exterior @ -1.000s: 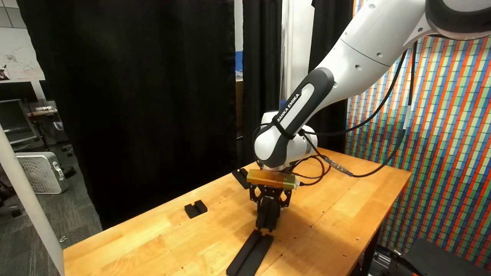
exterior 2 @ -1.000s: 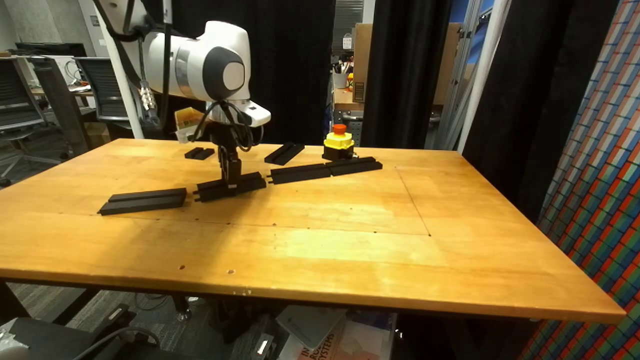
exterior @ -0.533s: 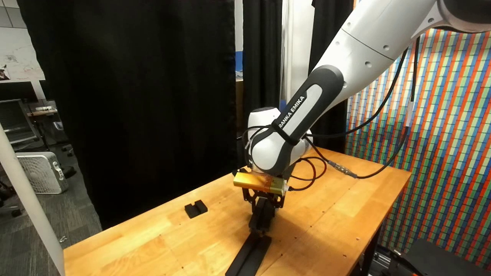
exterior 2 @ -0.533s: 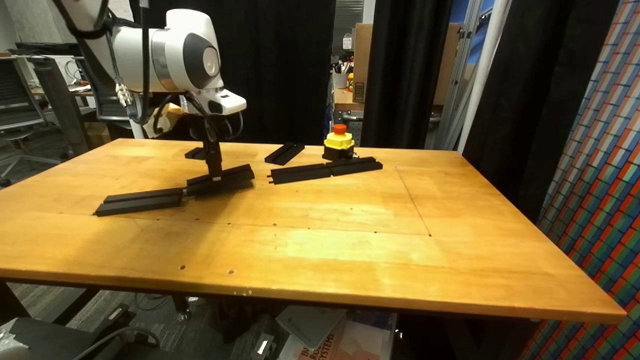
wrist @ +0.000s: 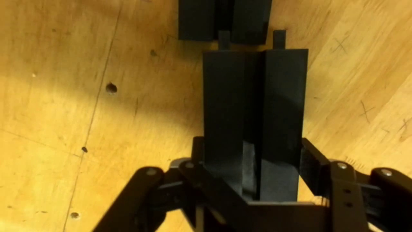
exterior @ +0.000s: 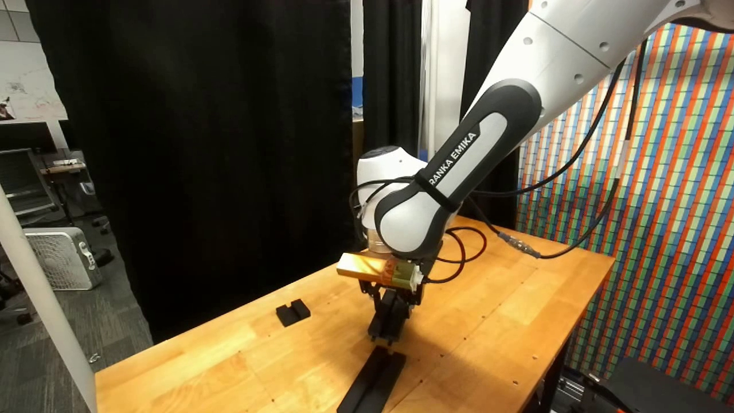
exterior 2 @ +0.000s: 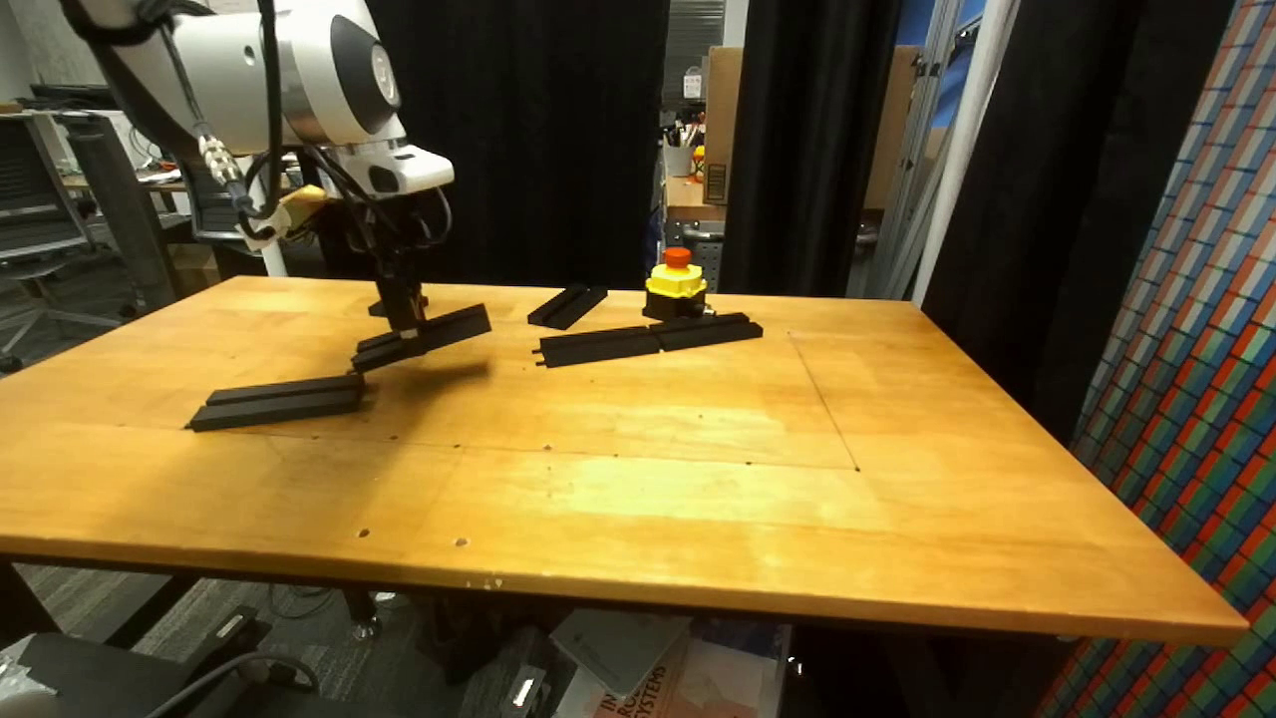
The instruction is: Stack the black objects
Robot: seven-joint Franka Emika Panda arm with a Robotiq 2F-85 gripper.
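My gripper (wrist: 252, 158) is shut on the sides of a long black grooved block (wrist: 254, 96) with two pegs on its far end. In an exterior view the held block (exterior 2: 449, 331) is lifted off the table and tilted, its peg end low and its other end raised. A second long black grooved block (exterior 2: 279, 402) lies flat on the table just beyond the peg end. It also shows in an exterior view (exterior: 373, 381) and at the top of the wrist view (wrist: 196, 19). The pegs look apart from it, slightly offset to one side.
Two black blocks (exterior 2: 598, 346) (exterior 2: 703, 331) lie end to end on the table. Another black block (exterior 2: 568, 306) lies behind them. A small black block (exterior: 293, 312) lies near the table's curtain-side edge. A yellow and red stop button (exterior 2: 677, 274) stands at the back.
The gripper has carried the held block toward the second block and then up, and the held block has tilted. The second block slid slightly away between the earlier frames.
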